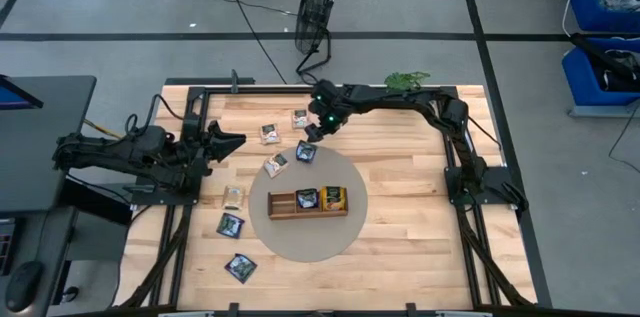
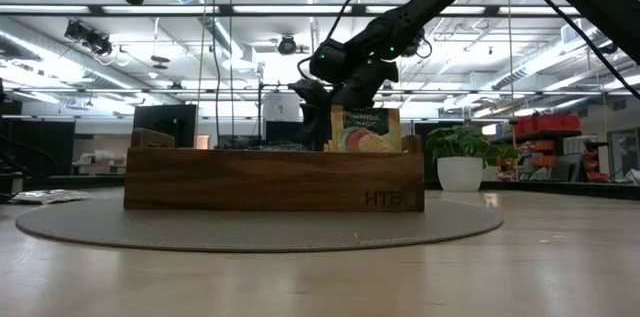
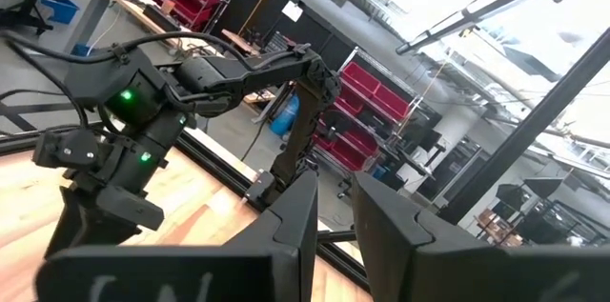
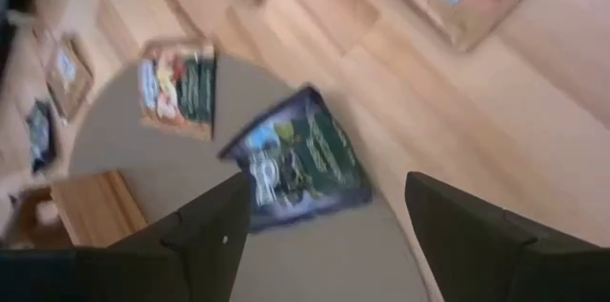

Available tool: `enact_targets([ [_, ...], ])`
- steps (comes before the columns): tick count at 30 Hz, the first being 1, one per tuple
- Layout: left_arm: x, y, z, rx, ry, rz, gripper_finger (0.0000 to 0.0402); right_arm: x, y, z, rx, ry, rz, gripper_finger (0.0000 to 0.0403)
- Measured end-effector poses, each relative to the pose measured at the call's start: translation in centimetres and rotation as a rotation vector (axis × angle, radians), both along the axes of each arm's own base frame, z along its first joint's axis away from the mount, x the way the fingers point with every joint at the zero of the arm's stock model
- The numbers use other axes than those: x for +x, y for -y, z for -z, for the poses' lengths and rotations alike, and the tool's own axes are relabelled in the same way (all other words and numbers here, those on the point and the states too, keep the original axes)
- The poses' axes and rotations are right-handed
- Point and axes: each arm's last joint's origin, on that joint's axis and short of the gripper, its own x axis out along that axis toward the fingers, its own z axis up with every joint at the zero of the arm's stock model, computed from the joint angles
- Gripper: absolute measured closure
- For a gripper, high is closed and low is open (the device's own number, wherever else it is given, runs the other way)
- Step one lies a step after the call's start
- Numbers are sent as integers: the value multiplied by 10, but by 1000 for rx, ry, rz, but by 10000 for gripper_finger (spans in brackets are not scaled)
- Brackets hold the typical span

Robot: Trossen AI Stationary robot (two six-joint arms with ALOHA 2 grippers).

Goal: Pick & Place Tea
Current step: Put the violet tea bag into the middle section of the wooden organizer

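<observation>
Two arms over a light wood table (image 1: 420,217) w/ black frame, grey floor around it. High view: round grey mat (image 1: 300,242) at table centre carries the wooden tray (image 1: 283,204), which holds a dark sachet (image 1: 306,198) and an orange sachet (image 1: 334,197) in its right-hand compartments. Loose tea: dark sachet (image 1: 305,152) on mat's far edge, directly under right gripper (image 1: 312,134); beige sachets (image 1: 269,134) farther back and to the left; dark ones (image 1: 231,224) on the wood near the mat's left side. Left gripper (image 1: 236,141) parked at table's left edge, well apart from tea. Floor fan (image 1: 316,7) and cables beyond table; blue bins (image 1: 605,7) at right.

Low view: tray front-on, orange sachet upright inside; right arm descends behind it. Potted plant (image 2: 461,162) at right, workshop ceiling lights beyond.

Left wrist view: own fingers (image 3: 295,216) near-closed, narrow gap, holding nothing; red shelving in room behind.

Right wrist view: fingers (image 4: 214,231) spread wide, empty, dark sachet (image 4: 300,164) between them below, lying on mat edge.
</observation>
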Motion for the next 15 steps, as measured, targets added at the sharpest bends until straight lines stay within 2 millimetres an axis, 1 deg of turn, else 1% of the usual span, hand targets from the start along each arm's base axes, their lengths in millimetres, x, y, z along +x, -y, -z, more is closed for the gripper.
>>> enact_targets([
  [3, 0, 0, 0, 0, 0, 0, 330, -2, -1, 1, 6, -24, 7, 119],
  [6, 0, 0, 0, 1, -4, 0, 330, 0, 1, 4, -27, -29, 40, 119],
  [9, 0, 0, 1, 2, -8, 0, 330, 4, 3, 9, -21, -13, 58, 119],
  [15, 0, 0, 1, 1, -8, 0, 330, 7, 1, 29, 7, -55, 46, 119],
])
